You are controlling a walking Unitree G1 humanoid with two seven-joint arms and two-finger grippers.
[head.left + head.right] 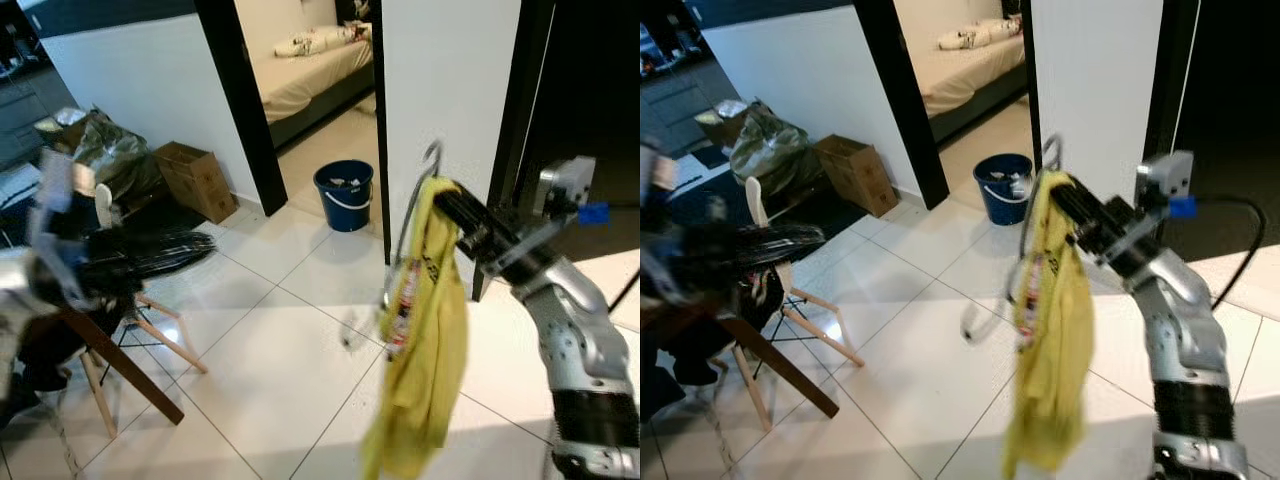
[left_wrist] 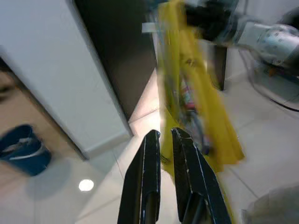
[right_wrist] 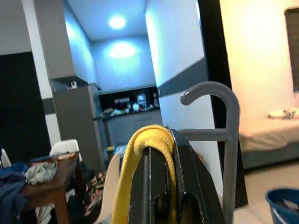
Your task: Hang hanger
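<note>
Clamping grey hanger (image 3: 223,135) with yellow shirt (image 1: 428,330), right pincer (image 1: 447,205) raised; left pincer (image 2: 164,136) open.

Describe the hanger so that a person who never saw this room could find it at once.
Look at the white wall between the two dark doorways; in front of it the right gripper is raised. It holds the grey hanger, whose hook points up. A yellow garment drapes from it, the one bright yellow thing here.

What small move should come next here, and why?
Probably keep carrying: the right gripper is shut on the grey plastic hanger with the yellow garment draped from it, mid-room above white tiles; no rail is in view, so turn to find one.
</note>
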